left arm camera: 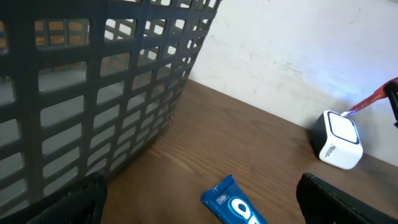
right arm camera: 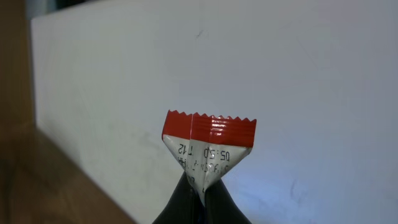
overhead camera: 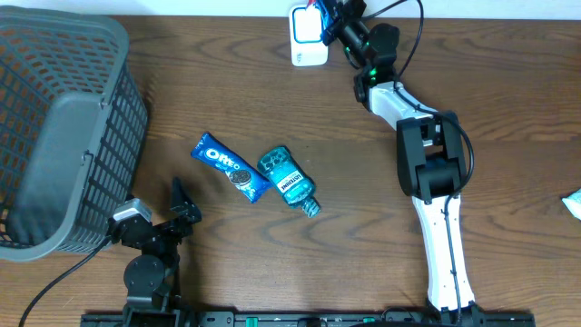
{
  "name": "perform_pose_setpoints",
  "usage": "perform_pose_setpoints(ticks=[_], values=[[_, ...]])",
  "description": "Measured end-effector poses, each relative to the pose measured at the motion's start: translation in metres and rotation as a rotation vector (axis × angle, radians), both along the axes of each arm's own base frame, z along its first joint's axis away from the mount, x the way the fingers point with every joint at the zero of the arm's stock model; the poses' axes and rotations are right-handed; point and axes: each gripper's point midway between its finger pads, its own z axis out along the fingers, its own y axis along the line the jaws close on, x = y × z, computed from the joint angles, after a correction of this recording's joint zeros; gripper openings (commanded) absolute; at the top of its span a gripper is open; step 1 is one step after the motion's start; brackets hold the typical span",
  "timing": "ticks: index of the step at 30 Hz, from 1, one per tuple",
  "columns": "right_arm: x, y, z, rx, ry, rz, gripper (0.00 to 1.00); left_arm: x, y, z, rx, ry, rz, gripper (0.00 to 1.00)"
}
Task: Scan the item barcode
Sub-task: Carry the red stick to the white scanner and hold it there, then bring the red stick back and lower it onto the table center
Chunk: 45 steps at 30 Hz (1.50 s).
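Overhead, the right gripper is seen stretched to the far edge of the brown wooden table. Its jaws are shut on a small white foil sachet with a red crimped end. A white, rounded barcode scanner box stands just below the gripper's tip. The sachet is probably held over it so that the printed code can be read. The left gripper is parked well above the table at the near edge, jaws spread wide and nothing held, presumably kept out of the way. Ahead of it and slightly to its right lie a blue Oreo biscuit packet and a teal plastic mouthwash bottle, side by side and not yet scanned. A grey plastic mesh basket stands to its left.

From the left wrist, the basket wall is shown close on the left. The packet's end lies just ahead between the wide-set fingers, and the scanner stands far ahead to the right, the sachet's red tip just beside it.

From the right wrist, the sachet is shown pinched by its lower corner between the dark fingertips. Its red serrated edge is uppermost against a white wall, and a printed date code can be made out, though no barcode.
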Motion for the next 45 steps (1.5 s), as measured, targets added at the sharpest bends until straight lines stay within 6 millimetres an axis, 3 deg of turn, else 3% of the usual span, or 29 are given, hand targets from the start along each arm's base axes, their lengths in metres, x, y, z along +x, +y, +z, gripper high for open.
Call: perform_pose_setpoints(ticks=[10,21,28,31,36,38,41,45], values=[[0.003,-0.004,0.001,0.078,0.017,-0.027,0.01,0.0,0.0,0.0,0.0,0.0,0.0,0.98],[-0.016,0.01,-0.07,0.087,0.026,0.111,0.01,0.0,0.0,0.0,0.0,0.0,0.0,0.98],[-0.026,0.015,-0.083,0.019,0.044,0.215,0.01,0.0,0.0,0.0,0.0,0.0,0.0,0.98],[-0.033,0.005,-0.075,0.001,-0.011,0.258,0.01,0.0,0.0,0.0,0.0,0.0,0.0,0.98],[-0.056,-0.036,-0.036,0.039,-0.175,0.336,0.01,0.0,0.0,0.0,0.0,0.0,0.0,0.98],[-0.055,-0.054,-0.026,0.061,-0.158,0.362,0.01,0.0,0.0,0.0,0.0,0.0,0.0,0.98],[-0.053,-0.073,-0.025,0.078,-0.109,0.384,0.01,0.0,0.0,0.0,0.0,0.0,0.0,0.98],[-0.053,-0.085,-0.026,0.11,-0.033,0.423,0.01,0.0,0.0,0.0,0.0,0.0,0.0,0.98]])
